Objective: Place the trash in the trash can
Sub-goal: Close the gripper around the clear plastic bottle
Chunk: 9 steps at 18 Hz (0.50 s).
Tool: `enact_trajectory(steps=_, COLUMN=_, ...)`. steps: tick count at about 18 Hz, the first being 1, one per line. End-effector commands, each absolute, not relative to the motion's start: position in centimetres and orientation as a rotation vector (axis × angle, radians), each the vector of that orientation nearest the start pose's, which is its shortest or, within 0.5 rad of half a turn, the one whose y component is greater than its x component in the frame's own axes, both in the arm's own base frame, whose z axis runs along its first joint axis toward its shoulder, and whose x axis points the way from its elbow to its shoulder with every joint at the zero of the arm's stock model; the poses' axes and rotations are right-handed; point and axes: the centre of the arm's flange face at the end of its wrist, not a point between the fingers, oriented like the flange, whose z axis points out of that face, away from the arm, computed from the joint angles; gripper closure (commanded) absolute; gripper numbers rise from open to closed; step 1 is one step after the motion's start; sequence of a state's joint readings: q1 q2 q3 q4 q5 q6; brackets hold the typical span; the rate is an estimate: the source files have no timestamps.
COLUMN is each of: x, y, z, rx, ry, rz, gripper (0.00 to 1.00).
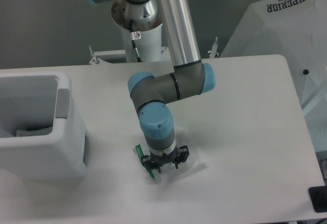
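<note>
The trash in view is a crinkled translucent wrapper with a green edge strip, lying flat on the white table near its front. My gripper points straight down onto the wrapper's left part, and its black fingers touch or nearly touch the plastic. The fingertips show below the wrist, with an open gap between them. The trash can, a boxy white bin with a grey side panel, stands at the left edge, well left of the gripper. Something pale lies inside it.
The arm's base column rises at the back centre of the table. A white umbrella-like cover stands off the right rear corner. A dark object sits at the front right edge.
</note>
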State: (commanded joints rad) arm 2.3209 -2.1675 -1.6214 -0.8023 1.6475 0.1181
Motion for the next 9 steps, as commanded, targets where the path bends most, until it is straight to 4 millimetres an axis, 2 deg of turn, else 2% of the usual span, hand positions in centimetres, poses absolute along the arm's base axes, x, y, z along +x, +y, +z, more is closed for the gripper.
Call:
enact_trajectory(steps=5, x=-35.21, y=56.48, z=19.39, rx=-2.91, ry=-0.951, rz=0.17, gripper=0.69)
enact_trajectory(steps=9, x=-35.16, y=56.49, z=19.79, rx=-2.903, ry=-0.948, rz=0.167, gripper=0.74)
